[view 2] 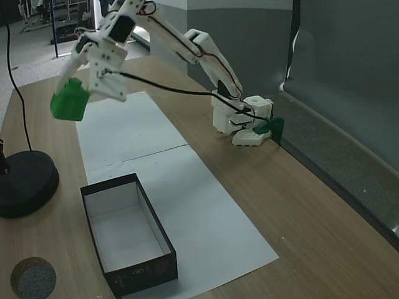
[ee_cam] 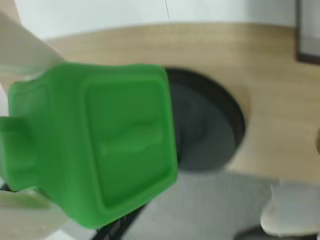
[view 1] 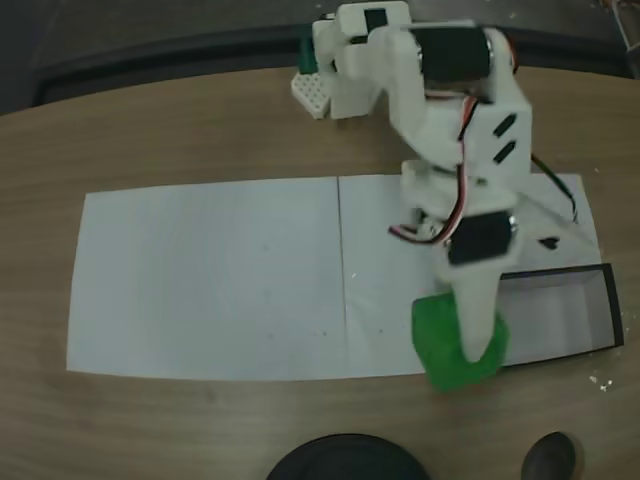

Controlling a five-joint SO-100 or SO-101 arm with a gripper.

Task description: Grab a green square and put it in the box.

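My gripper (view 1: pixel 465 345) is shut on the green square (view 1: pixel 435 342), a bright green block with rounded corners, and holds it in the air above the table. In a fixed view the green square (view 2: pixel 67 107) hangs high beyond the far end of the box (view 2: pixel 157 225), a black-walled tray with a pale floor lying on white paper. From above, the block overlaps the left end of the box (view 1: pixel 560 272). The wrist view has the green square (ee_cam: pixel 110 145) large at the left, with a white finger (ee_cam: pixel 22 50) beside it.
Two white paper sheets (view 1: pixel 210 280) cover the middle of the wooden table. A round black base (view 2: pixel 25 184) stands near the box, also seen under the block (ee_cam: pixel 207 125). A small dark disc (view 2: pixel 32 277) lies by the table's near corner. The arm's base (view 2: pixel 240 121) sits at the far edge.
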